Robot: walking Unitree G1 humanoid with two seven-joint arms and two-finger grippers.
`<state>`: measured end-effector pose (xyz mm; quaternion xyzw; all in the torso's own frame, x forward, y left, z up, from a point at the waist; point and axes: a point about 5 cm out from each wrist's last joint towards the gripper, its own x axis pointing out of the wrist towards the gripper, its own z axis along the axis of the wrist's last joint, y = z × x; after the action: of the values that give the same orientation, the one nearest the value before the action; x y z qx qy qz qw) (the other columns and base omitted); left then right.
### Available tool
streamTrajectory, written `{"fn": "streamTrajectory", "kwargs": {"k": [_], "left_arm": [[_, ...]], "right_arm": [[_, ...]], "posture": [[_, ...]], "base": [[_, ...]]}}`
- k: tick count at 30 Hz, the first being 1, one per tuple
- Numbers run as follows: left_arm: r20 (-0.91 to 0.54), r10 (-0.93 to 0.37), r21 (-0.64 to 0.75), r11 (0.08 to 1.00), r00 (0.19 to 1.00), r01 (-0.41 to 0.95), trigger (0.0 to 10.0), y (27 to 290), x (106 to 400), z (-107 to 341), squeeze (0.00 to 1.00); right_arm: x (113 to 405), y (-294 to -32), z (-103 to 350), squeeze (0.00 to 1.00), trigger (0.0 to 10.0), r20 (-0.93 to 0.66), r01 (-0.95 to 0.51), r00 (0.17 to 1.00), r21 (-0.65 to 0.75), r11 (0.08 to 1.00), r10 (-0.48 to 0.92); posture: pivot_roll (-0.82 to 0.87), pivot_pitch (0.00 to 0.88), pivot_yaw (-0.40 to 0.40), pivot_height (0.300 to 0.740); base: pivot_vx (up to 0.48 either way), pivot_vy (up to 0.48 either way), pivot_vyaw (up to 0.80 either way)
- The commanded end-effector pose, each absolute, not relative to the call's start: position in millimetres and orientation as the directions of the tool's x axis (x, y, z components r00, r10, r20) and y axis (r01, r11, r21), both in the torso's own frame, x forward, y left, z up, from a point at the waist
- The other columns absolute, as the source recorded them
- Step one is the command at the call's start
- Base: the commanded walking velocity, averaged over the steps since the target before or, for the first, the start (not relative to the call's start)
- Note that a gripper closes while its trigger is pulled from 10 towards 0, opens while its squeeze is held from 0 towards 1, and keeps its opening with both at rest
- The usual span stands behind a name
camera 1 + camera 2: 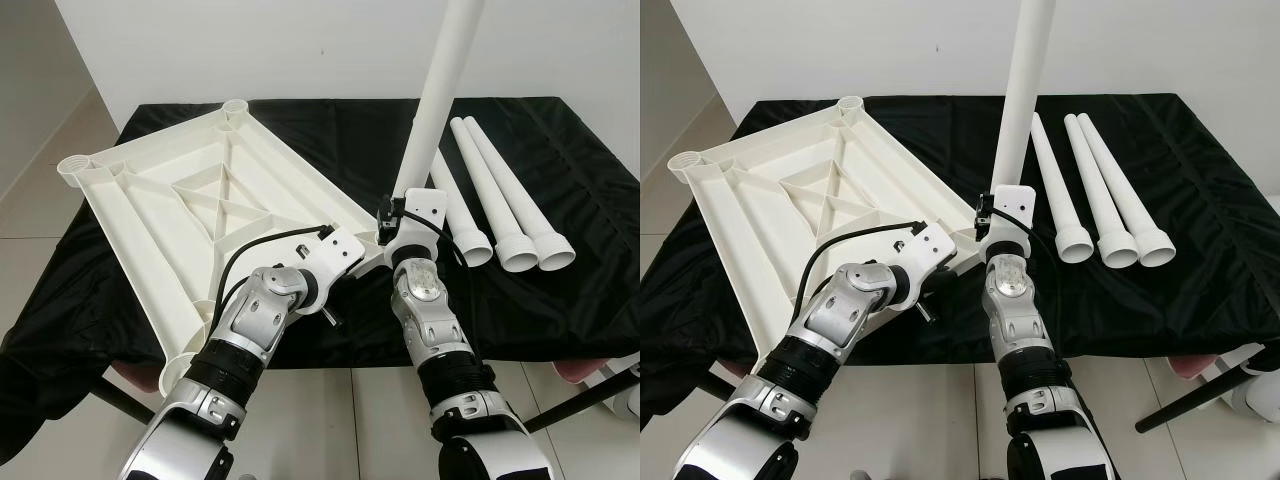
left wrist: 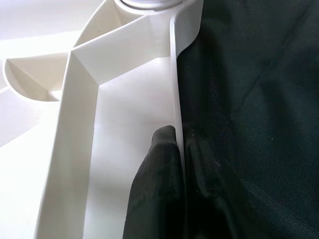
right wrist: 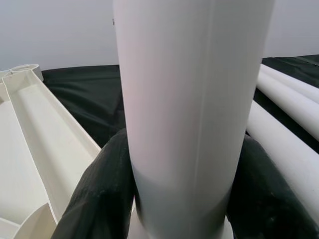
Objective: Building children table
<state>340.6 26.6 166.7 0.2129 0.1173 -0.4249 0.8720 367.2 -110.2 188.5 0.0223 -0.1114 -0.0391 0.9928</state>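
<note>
Left eye view: noted white ribbed plastic tabletop lying underside-up on black cloth-covered table, near corner by the robot. Right gripper seen clenched around white round plastic table leg, black fingers pressed on both sides; leg held upright, slightly tilted, foot at the near corner socket of the tabletop. Seating in socket not discernible. Left gripper pinched on the thin outer rim wall of the tabletop beside that corner, one finger inside, one outside against the cloth. Three spare white plastic legs laid side by side on the cloth, the nearest close beside the right gripper.

Judged: leg light, stiff, smooth and probably slippery; best gripped low, just above the flared end, to limit leverage. Tabletop light enough to slide; rim thin, likely to flex, so held near the corner.
</note>
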Motion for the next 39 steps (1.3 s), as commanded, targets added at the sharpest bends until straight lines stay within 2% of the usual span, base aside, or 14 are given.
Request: {"fn": "streamTrajectory", "kwargs": {"k": [1, 5, 6, 18, 25, 26, 29, 31, 39], "left_arm": [[-0.373, -0.641, 0.305, 0.598, 0.671, 0.741, 10.0, 27.8, 341.0, 163.2, 0.0], [-0.374, -0.641, 0.306, 0.598, 0.671, 0.741, 10.0, 27.8, 341.1, 163.1, 0.0], [-0.373, -0.641, 0.305, 0.598, 0.671, 0.741, 10.0, 27.8, 341.2, 163.1, 0.0], [-0.371, -0.64, 0.306, 0.6, 0.673, 0.739, 10.0, 27.8, 341.5, 163.4, 0.0], [-0.37, -0.641, 0.307, 0.599, 0.673, 0.739, 10.0, 27.6, 341.6, 163.5, 0.0], [-0.369, -0.641, 0.307, 0.599, 0.673, 0.739, 10.0, 27.4, 341.5, 163.6, 0.0], [-0.369, -0.641, 0.307, 0.599, 0.673, 0.739, 10.0, 27.1, 341.6, 163.5, 0.0], [-0.369, -0.642, 0.307, 0.599, 0.673, 0.74, 10.0, 26.4, 341.4, 163.5, 0.0], [-0.366, -0.643, 0.307, 0.599, 0.672, 0.74, 10.0, 25.3, 340.8, 163.3, 0.0]], "right_arm": [[367.6, -113.4, 171.0, 0.0, 10.0, 0.123, 0.094, 0.987, 0.069, 0.993, -0.102], [368.3, -115.9, 172.7, 0.0, 10.0, 0.131, 0.101, 0.985, 0.065, 0.993, -0.109], [368.3, -116.5, 173.5, 1.0, 10.0, 0.135, 0.099, 0.985, 0.067, 0.993, -0.107], [369.3, -127.2, 179.7, 1.0, 10.0, 0.153, 0.104, 0.982, 0.052, 0.993, -0.11], [370.3, -127.4, 184.1, 1.0, 10.0, 0.169, 0.039, 0.984, 0.063, 0.997, -0.05], [370.7, -126.0, 187.2, 0.0, 10.0, 0.182, -0.025, 0.983, 0.071, 0.997, 0.012], [370.5, -125.6, 189.9, 0.0, 10.0, 0.196, -0.075, 0.979, 0.09, 0.993, 0.056], [370.2, -124.1, 192.5, 0.0, 10.0, 0.206, -0.205, 0.96, 0.07, 0.976, 0.187], [374.6, -139.5, 195.9, 0.0, 10.0, 0.19, -0.331, 0.928, 0.015, 0.944, 0.322]], "posture": [[-0.1, 0.114, 0.059, 0.74], [-0.1, 0.113, 0.06, 0.74], [-0.1, 0.113, 0.059, 0.74], [-0.1, 0.114, 0.059, 0.74], [-0.11, 0.112, 0.059, 0.74], [-0.11, 0.109, 0.056, 0.74], [-0.11, 0.108, 0.055, 0.74], [-0.11, 0.105, 0.052, 0.74], [-0.11, 0.099, 0.045, 0.74]], "base": [[0.0, 0.0, 0.0], [0.0, 0.0, 0.0], [0.0, 0.0, 0.0], [0.0, 0.0, 0.0], [0.0, 0.0, 0.0], [0.0, 0.0, 0.0], [0.0, 0.0, 0.0], [0.0, 0.0, 0.0], [0.0, 0.0, 0.0]]}}
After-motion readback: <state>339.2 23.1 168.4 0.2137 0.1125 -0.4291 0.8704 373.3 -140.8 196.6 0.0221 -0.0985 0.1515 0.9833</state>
